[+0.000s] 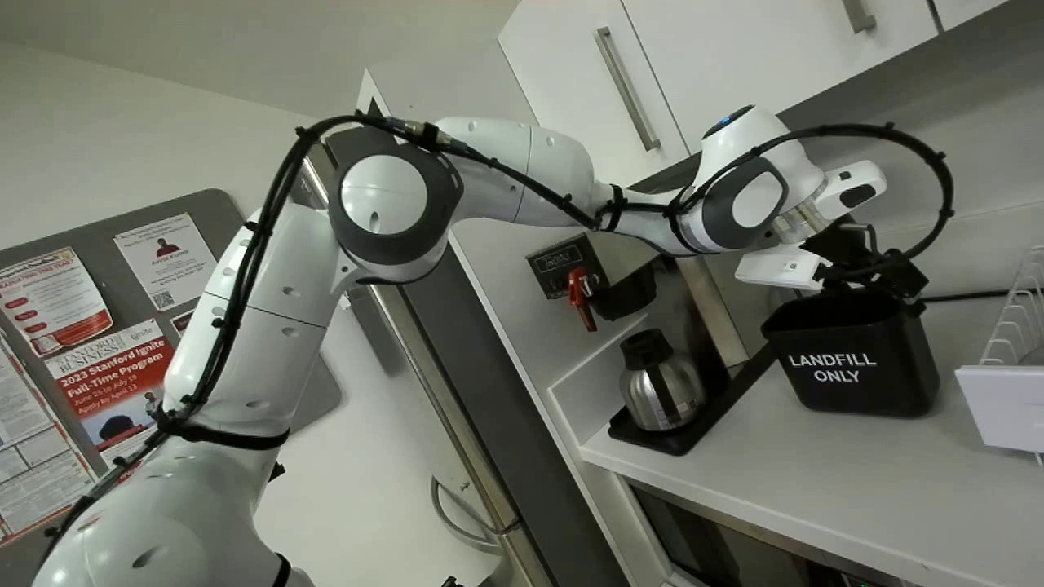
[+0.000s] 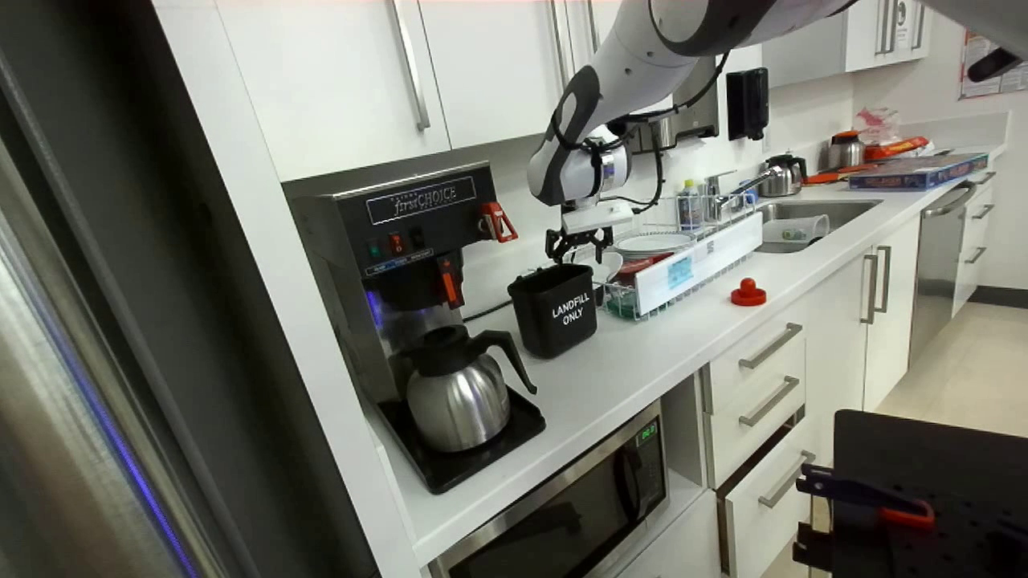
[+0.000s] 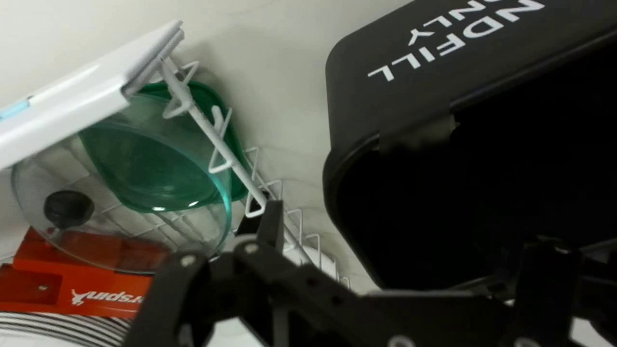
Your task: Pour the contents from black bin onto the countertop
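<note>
The black bin [image 1: 864,367] stands on the white countertop [image 1: 816,481], with its "LANDFILL ONLY" side facing out. It also shows in an exterior view [image 2: 554,313] between the coffee pot and the dish rack. In the wrist view the bin [image 3: 409,91] fills the right side, its mouth dark. The contents are hidden; nothing inside can be made out. My gripper [image 2: 580,247] is just above the bin's back rim, fingers spread. In the wrist view my gripper [image 3: 412,225] is open, one finger over the rack side, the other over the bin's mouth, and holds nothing.
A steel coffee pot [image 2: 459,401] stands on a black tray under the coffee maker [image 2: 401,209]. A dish rack [image 2: 691,257] with plates, a clear lid [image 3: 144,236] and a green container [image 3: 154,168] stands close beside the bin. A red plunger-shaped thing [image 2: 748,294] is near the front edge. Upper cabinets [image 1: 701,65] hang above.
</note>
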### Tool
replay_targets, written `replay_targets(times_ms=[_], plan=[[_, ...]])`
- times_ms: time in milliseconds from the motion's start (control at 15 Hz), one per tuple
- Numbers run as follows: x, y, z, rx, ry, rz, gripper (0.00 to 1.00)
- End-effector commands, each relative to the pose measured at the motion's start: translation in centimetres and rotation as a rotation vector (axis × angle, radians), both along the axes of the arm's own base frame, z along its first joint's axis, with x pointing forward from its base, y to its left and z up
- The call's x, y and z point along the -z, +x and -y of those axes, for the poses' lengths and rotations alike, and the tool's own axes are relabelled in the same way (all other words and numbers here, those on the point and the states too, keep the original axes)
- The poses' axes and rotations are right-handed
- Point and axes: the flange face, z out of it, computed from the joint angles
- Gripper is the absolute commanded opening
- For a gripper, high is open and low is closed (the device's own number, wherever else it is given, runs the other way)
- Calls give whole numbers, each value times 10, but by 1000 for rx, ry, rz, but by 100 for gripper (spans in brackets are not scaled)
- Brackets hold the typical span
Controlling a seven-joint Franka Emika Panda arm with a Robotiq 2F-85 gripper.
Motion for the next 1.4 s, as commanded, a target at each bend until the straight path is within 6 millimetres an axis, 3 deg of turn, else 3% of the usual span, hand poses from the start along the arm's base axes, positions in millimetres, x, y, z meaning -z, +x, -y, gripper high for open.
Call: replay_targets(times_ms=[0, 133, 667, 1000, 1333], plan=[[8, 8, 10, 26, -7, 4, 75], [14, 10, 11, 25, -11, -1, 66], [24, 17, 11, 15, -19, -12, 3], [9, 13, 10, 8, -42, -16, 2], [-22, -7, 16, -12, -88, -22, 2]])
